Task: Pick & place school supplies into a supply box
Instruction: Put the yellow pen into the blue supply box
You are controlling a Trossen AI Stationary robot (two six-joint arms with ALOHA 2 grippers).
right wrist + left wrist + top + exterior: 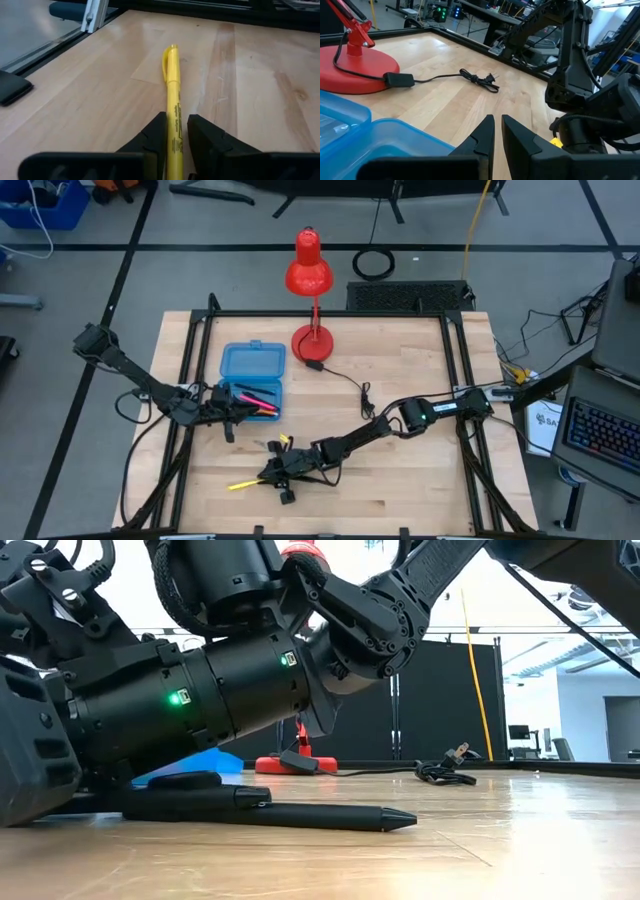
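A yellow pen (pixel 172 85) lies on the wooden table near its front edge, and my right gripper (pixel 176 137) is shut on the pen's right-hand end (pixel 262 478). The translucent blue supply box (pixel 252 377) stands open at the table's left, with pink and orange sticks (pixel 257 396) inside it. My left gripper (pixel 497 131) hovers shut at the box's near edge, with nothing between its fingers. A black pen (pixel 290 812) lies flat on the table in the low view. My right gripper pinches the yellow pen's barrel (pixel 174 125) between its two fingers, at the end nearest the gripper. The fingers come almost level from the table's right and lie along the pen. The pen lies flat on the table and reaches out past the fingertips (pixel 159 125).
A red desk lamp (pixel 309 275) stands at the far middle of the table on its round base (pixel 313 341). Its black cord and plug (pixel 352 388) trail across the middle. Black frame rails (pixel 190 360) run along the table's edges.
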